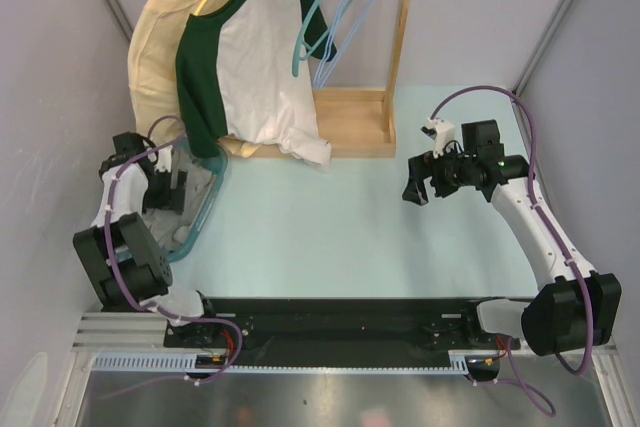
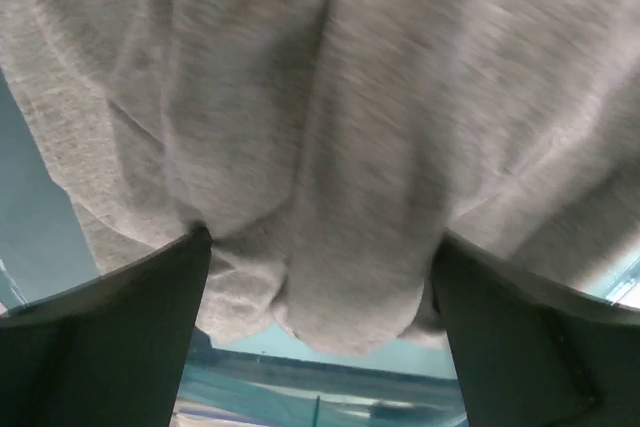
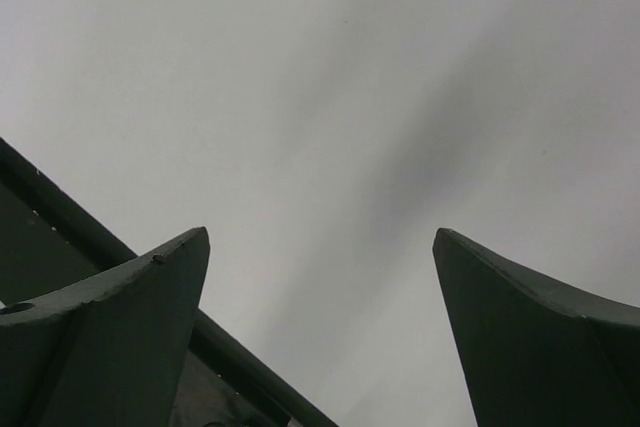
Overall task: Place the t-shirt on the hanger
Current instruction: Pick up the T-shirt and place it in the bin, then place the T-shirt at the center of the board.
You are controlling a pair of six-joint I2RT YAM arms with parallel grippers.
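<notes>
from above, the left gripper (image 1: 172, 192) reaches down into a clear bin (image 1: 205, 212) at the left edge of the table (image 1: 350, 237), and its fingertips are hidden from this camera. the right gripper (image 1: 418, 187) hangs in the air over the right side of the table, pointing toward the middle. at the far edge a wooden rack (image 1: 400, 37) carries the teal hanger (image 1: 312, 17) on its rail, beside pale blue hangers (image 1: 352, 7), a green-and-white shirt (image 1: 250, 57) and a pale yellow shirt (image 1: 150, 47)

the left wrist camera is filled by the grey t-shirt (image 2: 330, 127) — a soft fold of it sags between the two fingers (image 2: 120, 337), which stand wide apart, not clenched on the cloth; the picture is a little blurred

the right wrist camera shows that gripper's fingers (image 3: 110, 337) spread wide with nothing between them — only the pale table top behind
</notes>
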